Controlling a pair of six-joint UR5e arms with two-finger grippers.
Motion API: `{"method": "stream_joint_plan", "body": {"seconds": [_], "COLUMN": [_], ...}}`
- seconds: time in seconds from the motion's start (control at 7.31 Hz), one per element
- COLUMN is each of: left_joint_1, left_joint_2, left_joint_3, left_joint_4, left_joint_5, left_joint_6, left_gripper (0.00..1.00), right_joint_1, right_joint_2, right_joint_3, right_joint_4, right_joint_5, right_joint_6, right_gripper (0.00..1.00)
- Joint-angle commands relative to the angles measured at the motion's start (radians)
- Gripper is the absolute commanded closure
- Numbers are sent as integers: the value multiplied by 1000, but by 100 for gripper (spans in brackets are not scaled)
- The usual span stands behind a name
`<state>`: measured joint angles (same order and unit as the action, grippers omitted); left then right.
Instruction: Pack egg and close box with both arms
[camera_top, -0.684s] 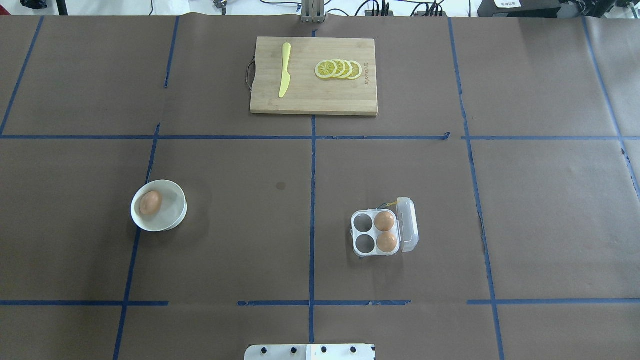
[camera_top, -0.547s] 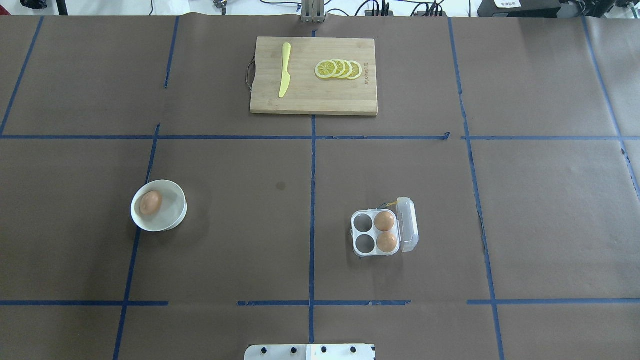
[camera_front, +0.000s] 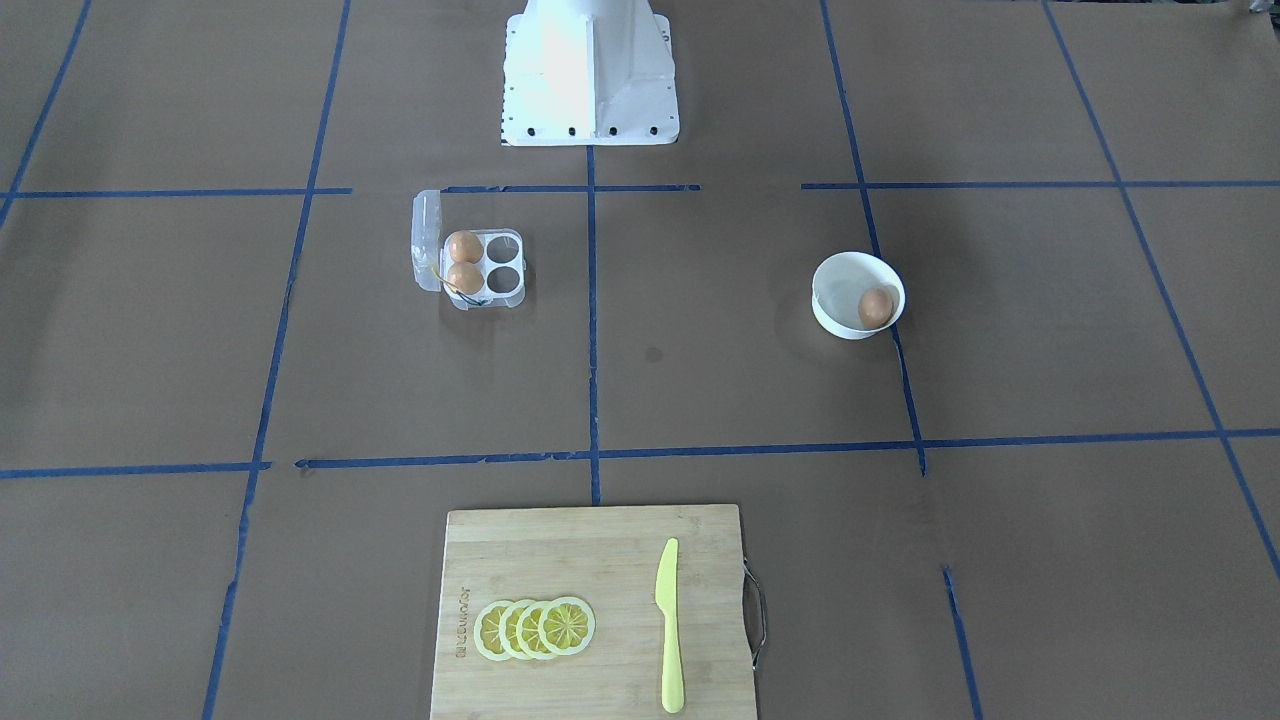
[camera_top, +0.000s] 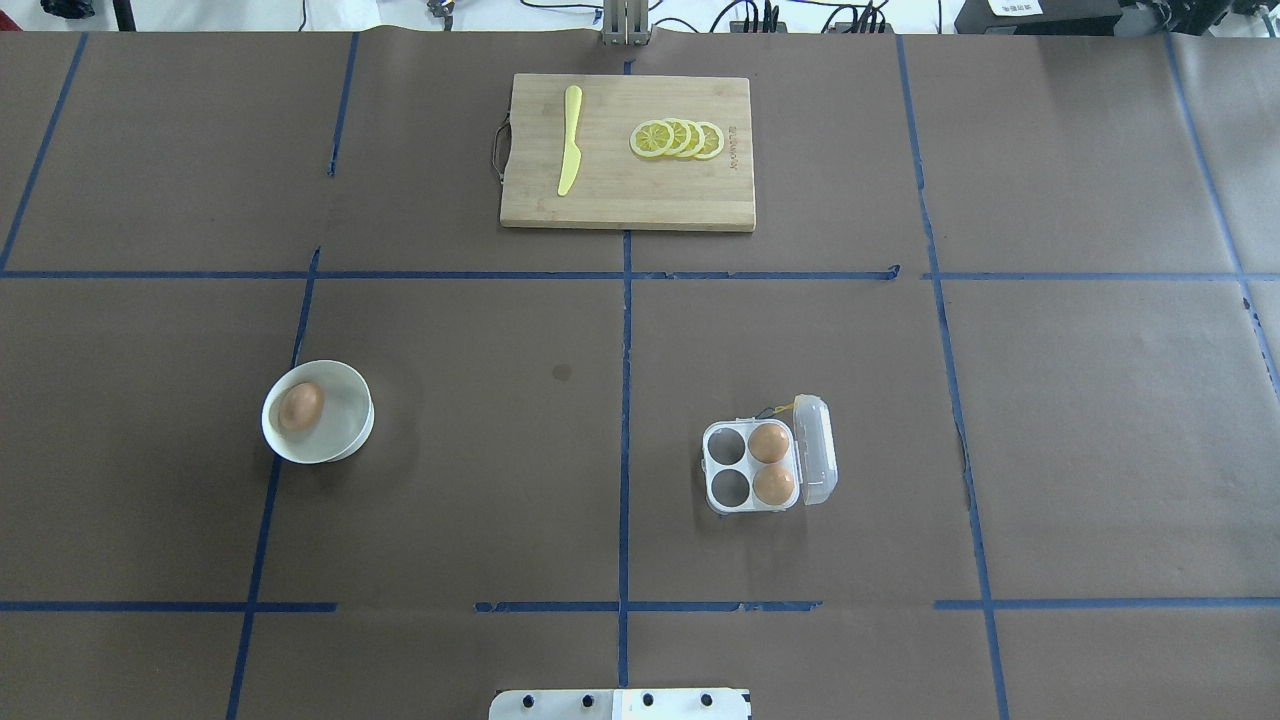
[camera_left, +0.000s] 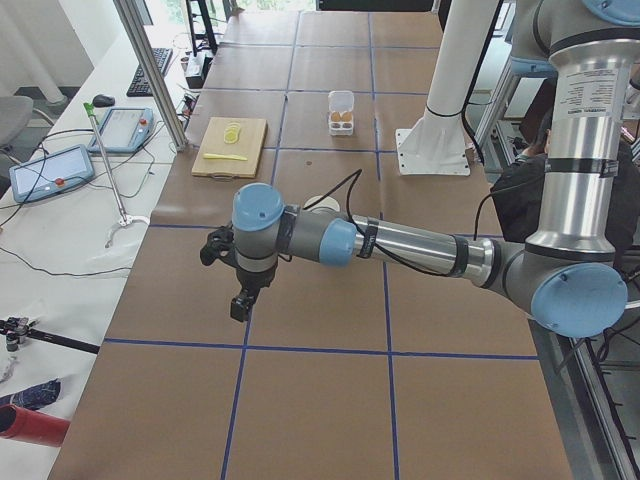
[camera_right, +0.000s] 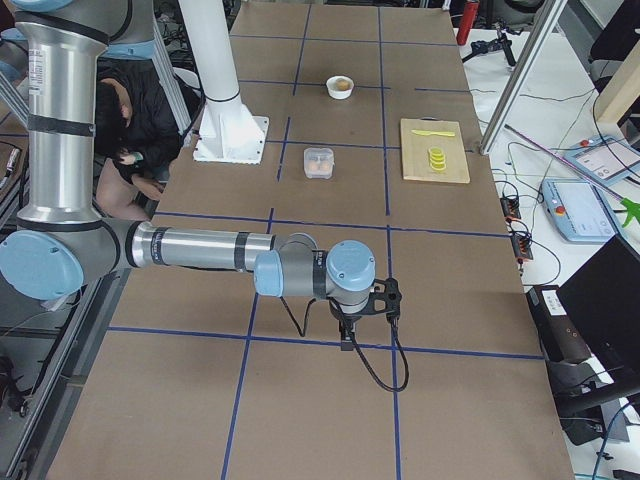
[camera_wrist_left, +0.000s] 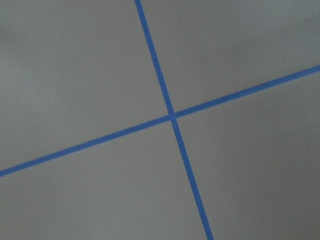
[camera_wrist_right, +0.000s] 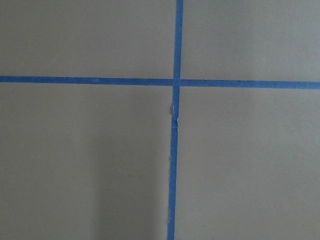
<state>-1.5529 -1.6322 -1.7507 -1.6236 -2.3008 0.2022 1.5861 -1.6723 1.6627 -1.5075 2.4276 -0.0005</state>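
nothing has moved: egg (camera_top: 301, 405) still in bowl (camera_top: 346, 422), box (camera_top: 727, 446) still open.

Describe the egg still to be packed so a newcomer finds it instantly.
Start at the wooden cutting board at the table's far edge, then come toward the robot's left to the round white bowl. The egg lies alone inside it; the other two eggs sit in the clear carton.
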Motion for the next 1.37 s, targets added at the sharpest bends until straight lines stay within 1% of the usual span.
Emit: {"method": "stream_joint_plan", "body": {"seconds": [0.0, 0.14, 0.27, 0.41, 0.55, 0.68, 0.82, 0.96, 1.09, 1.23], "left_joint_1": [88, 112, 179, 306, 408, 515, 606, 710, 796, 850], "left_joint_2": [-76, -137, -165, -175, -179, -179, -175, -175, -173, -173], "left_joint_3": [-53, -44, -58, -125, -186, -260, -282, -274, -265, -241], "left_joint_4": [-7, -4, -24, -80, -84, -84, -82, -82, -82, -82], "left_joint_5": [-87, -135, -138, -67, 46, 117, 157, 267, 375, 392], "left_joint_6": [-12, -61, -268, -449, -706, -945, -1083, -1218, -1306, -1363], "left_gripper": [0, 0, 0, 0, 0, 0, 0, 0, 0, 0], "right_joint_1": [-3, -1, -3, -1, -1, -1, -1, -1, -1, -1], "right_joint_2": [17, 43, 49, 55, 45, 45, 49, 51, 51, 51], "right_joint_3": [3, -1, -42, -67, -101, -125, -127, -127, -126, -124], "right_joint_4": [1, 0, 0, 50, 129, 182, 184, 184, 184, 184], "right_joint_5": [10, 19, 33, 34, 36, 34, 34, 34, 36, 37], "right_joint_6": [1, 2, 16, 17, 19, 20, 20, 24, 28, 30], "right_gripper": [0, 0, 0, 0, 0, 0, 0, 0, 0, 0]}}
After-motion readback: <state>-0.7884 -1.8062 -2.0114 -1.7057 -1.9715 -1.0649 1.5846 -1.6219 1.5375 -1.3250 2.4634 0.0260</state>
